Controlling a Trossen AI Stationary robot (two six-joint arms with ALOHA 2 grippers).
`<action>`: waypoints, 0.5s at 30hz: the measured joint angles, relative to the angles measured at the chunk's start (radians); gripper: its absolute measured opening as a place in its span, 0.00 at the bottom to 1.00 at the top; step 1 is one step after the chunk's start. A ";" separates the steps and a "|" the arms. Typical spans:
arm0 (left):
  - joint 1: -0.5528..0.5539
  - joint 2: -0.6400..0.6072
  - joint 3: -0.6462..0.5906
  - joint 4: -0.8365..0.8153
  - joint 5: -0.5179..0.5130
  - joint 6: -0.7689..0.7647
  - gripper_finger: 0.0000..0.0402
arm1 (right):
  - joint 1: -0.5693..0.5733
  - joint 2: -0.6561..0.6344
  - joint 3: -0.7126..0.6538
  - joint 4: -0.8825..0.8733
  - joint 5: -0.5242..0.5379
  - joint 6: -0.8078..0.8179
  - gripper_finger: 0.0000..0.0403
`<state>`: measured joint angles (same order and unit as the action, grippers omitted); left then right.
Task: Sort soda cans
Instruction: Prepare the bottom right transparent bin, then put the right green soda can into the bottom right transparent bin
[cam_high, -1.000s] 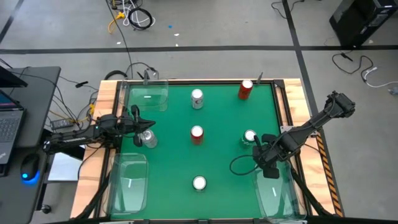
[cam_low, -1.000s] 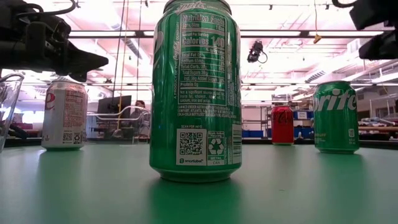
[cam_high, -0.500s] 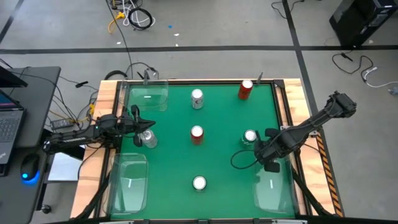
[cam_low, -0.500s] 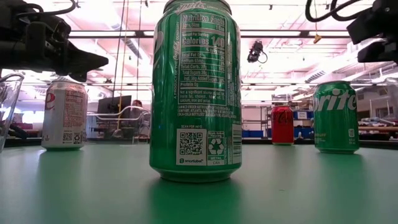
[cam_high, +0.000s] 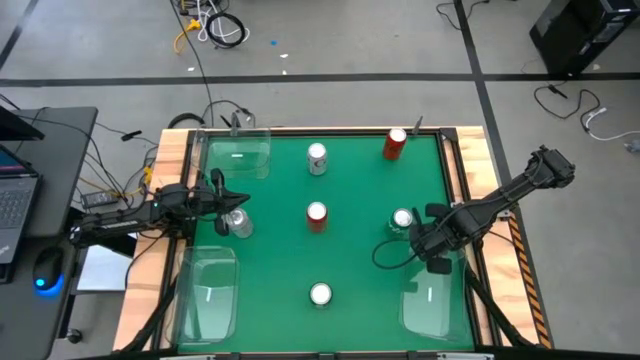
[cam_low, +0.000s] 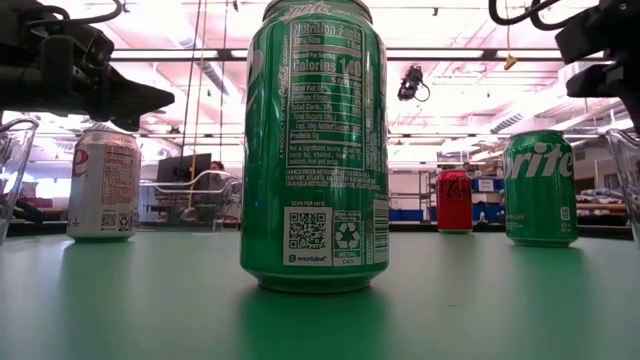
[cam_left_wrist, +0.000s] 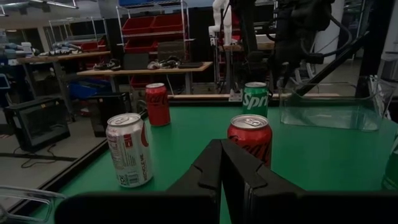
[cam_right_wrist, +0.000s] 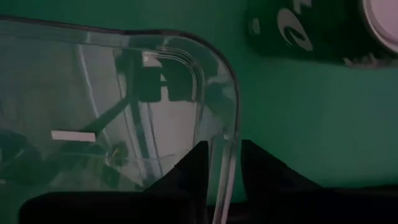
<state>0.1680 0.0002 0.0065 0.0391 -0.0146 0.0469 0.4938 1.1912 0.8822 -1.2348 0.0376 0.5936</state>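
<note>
Sorting barely begun: all six cans seen on the worktop (cam_high: 350, 260), none in a bin.

Three clear bins sit at the far-left, near-left and near-right corners; the near-right bin (cam_high: 432, 305) has its rim between the right hand's opening fingers. The cans stand upright and apart: silver (cam_high: 317, 158), red (cam_high: 395, 143), red (cam_high: 316, 216), green (cam_high: 402, 221), green (cam_high: 320, 294), silver (cam_high: 237, 222). The left hand (cam_high: 228, 200), closed and empty, hovers by that last silver can.
</note>
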 joint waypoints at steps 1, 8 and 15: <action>0.000 0.000 0.000 0.000 0.000 0.000 0.04 | 0.000 0.000 0.000 0.009 0.000 -0.009 0.23; 0.000 0.000 0.000 0.011 0.000 0.000 0.04 | -0.001 0.000 0.000 0.020 -0.033 0.103 0.31; 0.000 0.000 0.000 0.031 0.000 0.000 0.04 | -0.053 0.001 0.091 -0.064 -0.046 0.211 0.42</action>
<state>0.1680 0.0002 0.0065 0.0700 -0.0147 0.0471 0.4410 1.1919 0.9727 -1.2987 -0.0087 0.8047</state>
